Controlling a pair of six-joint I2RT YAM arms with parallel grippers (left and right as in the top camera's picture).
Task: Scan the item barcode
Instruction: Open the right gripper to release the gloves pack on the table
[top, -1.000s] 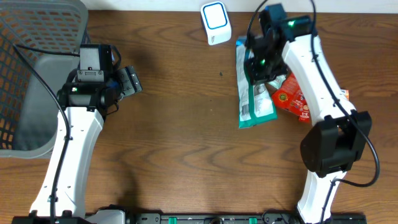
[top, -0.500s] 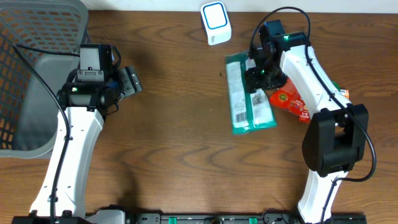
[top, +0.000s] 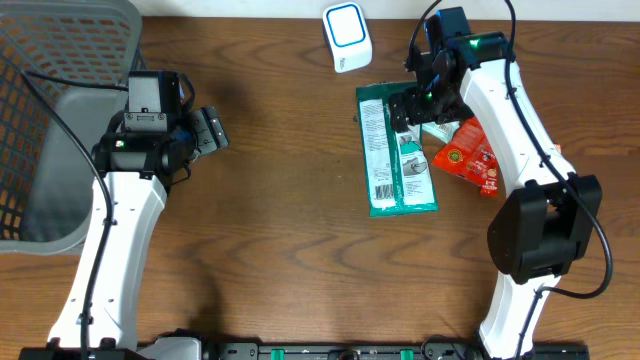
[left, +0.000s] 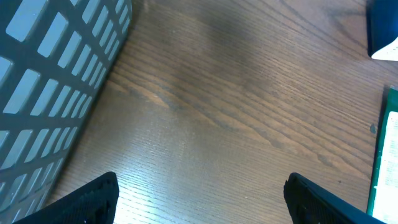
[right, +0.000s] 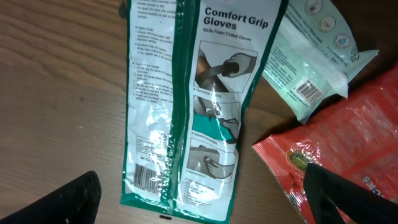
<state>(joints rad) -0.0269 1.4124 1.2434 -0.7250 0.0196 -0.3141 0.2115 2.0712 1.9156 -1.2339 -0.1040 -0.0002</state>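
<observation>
The item, a green and white "Comfort Grip Gloves" packet (top: 395, 160), lies flat on the wooden table with its barcode (top: 381, 188) facing up. In the right wrist view the packet (right: 186, 93) fills the middle and its barcode (right: 144, 176) sits at the lower left. My right gripper (top: 415, 105) hangs open just above the packet's far end, holding nothing; in its own view the gripper (right: 202, 199) has its jaws spread wide over the packet. A white and blue scanner (top: 347, 36) stands at the table's back edge. My left gripper (top: 210, 130) is open over bare wood.
A red snack packet (top: 468, 157) and a pale mint packet (right: 311, 56) lie right of the gloves. A grey mesh basket (top: 50, 120) stands at the far left, close beside my left gripper (left: 199, 199). The scanner's corner (left: 382, 28) shows at that view's top right.
My right gripper has opened and let go of the glove packet. The packet has dropped flat and shifted left with its barcode up. The left arm has not moved.
</observation>
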